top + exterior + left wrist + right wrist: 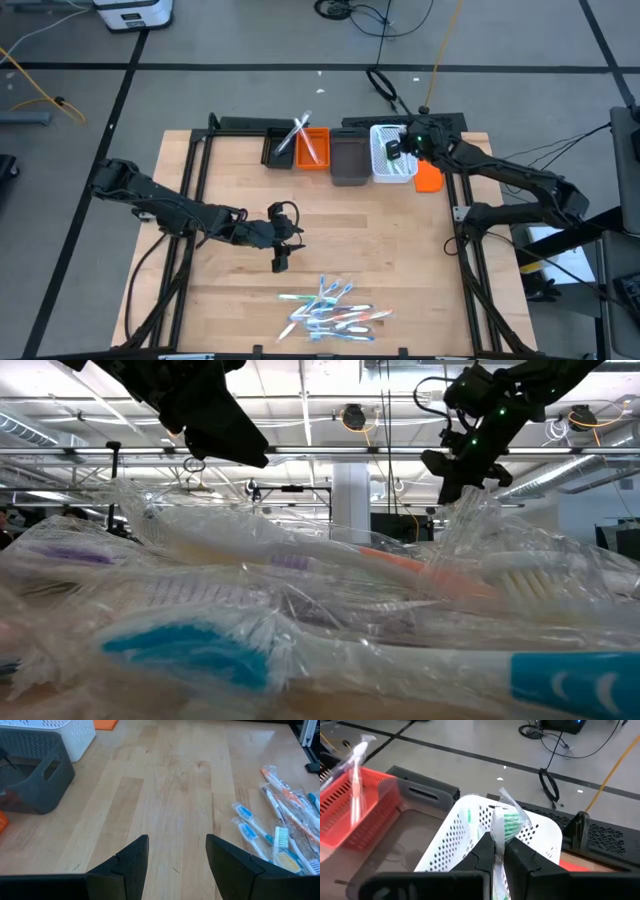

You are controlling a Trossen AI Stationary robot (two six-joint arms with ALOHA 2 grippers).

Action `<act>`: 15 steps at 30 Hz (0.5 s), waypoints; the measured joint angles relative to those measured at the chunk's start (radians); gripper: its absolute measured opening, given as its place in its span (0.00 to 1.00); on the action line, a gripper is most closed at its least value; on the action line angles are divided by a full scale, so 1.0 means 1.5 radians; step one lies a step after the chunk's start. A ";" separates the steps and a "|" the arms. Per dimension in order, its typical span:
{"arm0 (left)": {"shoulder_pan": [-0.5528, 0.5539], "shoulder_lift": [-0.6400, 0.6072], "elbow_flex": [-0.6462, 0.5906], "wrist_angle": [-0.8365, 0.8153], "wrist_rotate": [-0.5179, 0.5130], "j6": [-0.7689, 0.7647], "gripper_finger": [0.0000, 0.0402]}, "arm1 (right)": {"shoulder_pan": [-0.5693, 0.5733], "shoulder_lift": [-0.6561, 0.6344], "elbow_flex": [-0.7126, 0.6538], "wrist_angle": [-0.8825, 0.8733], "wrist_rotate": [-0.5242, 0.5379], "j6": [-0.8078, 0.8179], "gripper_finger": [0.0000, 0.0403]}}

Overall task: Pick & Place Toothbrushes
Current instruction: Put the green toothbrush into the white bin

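Several wrapped toothbrushes point(330, 312) lie in a loose pile near the table's front edge; the same pile point(280, 835) shows in the left wrist view. My left gripper point(280, 255) point(177, 865) hangs open above bare wood, left of and behind the pile. My right gripper point(395, 150) point(495, 855) is shut on one wrapped toothbrush with green bristles point(509, 822), held over the white perforated bin point(465, 840) at the back. Another wrapped toothbrush point(303, 135) leans in the orange bin point(312, 152). My right gripper pinches the wrapped toothbrush between its two fingers just below the green-bristled head point(506, 831). The head and the wrapper's tip stick out past the fingertips, and the handle point(497, 875) runs back between them. The fingers slant downward. The brush is lifted clear above the white bin.
Along the back stand a black bin point(278, 148), the orange bin, a dark grey bin point(348, 160) and the white bin point(392, 160), with an orange piece point(428, 178) beside it. Bare wood lies between the bins and the pile. Black cables lie on the floor beyond.
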 joint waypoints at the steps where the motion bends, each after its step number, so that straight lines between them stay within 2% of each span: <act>1: 0.000 0.000 0.000 0.000 0.000 0.000 0.50 | 0.000 0.004 0.000 0.000 0.000 0.000 0.03; 15: 0.000 0.000 0.000 0.001 0.000 0.000 0.50 | -0.013 0.055 0.000 0.003 -0.001 -0.017 0.13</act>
